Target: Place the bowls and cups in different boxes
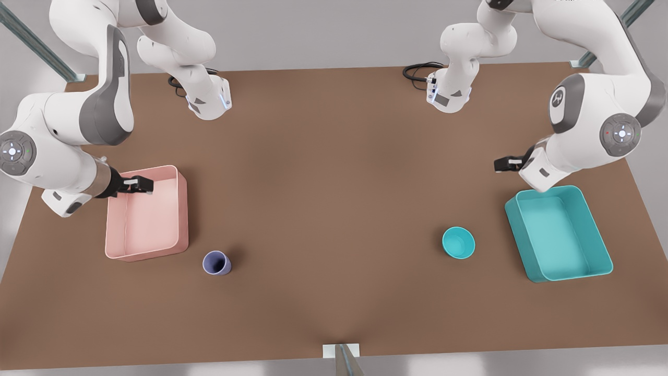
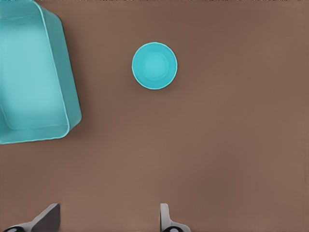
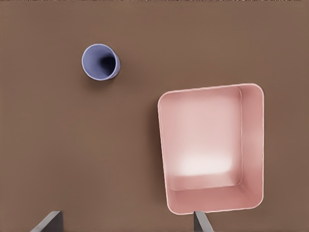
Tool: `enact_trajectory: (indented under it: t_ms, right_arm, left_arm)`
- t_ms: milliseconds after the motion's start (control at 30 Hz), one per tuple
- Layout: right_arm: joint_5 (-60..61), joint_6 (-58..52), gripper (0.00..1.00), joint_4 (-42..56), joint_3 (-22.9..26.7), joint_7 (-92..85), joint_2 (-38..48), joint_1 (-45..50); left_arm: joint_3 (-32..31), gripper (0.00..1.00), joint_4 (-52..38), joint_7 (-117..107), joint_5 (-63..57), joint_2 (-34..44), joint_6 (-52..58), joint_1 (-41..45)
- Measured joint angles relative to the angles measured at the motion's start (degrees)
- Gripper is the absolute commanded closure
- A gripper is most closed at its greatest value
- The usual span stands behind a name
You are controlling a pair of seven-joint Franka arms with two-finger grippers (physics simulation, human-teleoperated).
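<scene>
Well, the brown table [image 1: 323, 172] had all four things sitting on it, untouched, and both arms hung above it with nothing in their claws.

The left gripper [image 1: 502, 164] was the one at the front view's right, poised just beyond the far end of the teal box [image 1: 597, 230]. In its own wrist view the fingers [image 2: 165, 216] stood well apart over bare tabletop, holding nothing. The teal box [image 2: 72, 104] lay open-topped and empty, turned a little askew on the table. The small teal bowl [image 1: 458, 243] sat upright on the table near that box, on the side towards the table's middle, clear of the box wall and not touching it; from the wrist camera the bowl [image 2: 154, 65] showed as a round dish with an empty hollow.

The right gripper [image 1: 140, 185] was at the front view's left, hovering over the far end of the pink box [image 1: 182, 219]. Its fingers [image 3: 200, 221] were spread wide as well, one above the box's far edge and the other over bare table, gripping nothing. The pink box [image 3: 258, 145] was likewise empty. The lavender cup [image 1: 216, 262] stood upright on the table just off the pink box's near corner, towards the middle of the table, apart from the box; the wrist view looked down into the cup's [image 3: 100, 61] dark mouth.

Cup and bowl were well apart from each other, each beside a different box, neither one inside.
</scene>
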State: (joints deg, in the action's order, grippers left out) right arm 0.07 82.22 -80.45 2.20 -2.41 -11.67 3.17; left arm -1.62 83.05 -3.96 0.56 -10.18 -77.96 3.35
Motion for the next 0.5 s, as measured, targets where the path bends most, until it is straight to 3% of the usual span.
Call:
enact_trajectory:
  t_ms: [133, 267, 500]
  right_arm:
    - [-0.21, 1.12, 0.0, 0.36, -0.23, 0.01, -1.48, 0.07]
    - [-0.17, 4.87, 0.0, 9.56, -0.51, -0.13, -14.23, 3.38]
    - [-0.23, 18.8, 0.0, 10.28, -0.19, -0.22, -28.11, 3.87]
  left_arm:
    - [-0.99, 0.0, -0.59, -0.53, -0.15, -3.78, -1.31, -0.15]
    - [-2.51, 0.0, -1.11, -1.01, -3.6, -15.33, -8.42, 6.84]
    - [-2.33, 0.0, 2.91, -1.59, -7.01, -26.41, -27.22, 8.31]
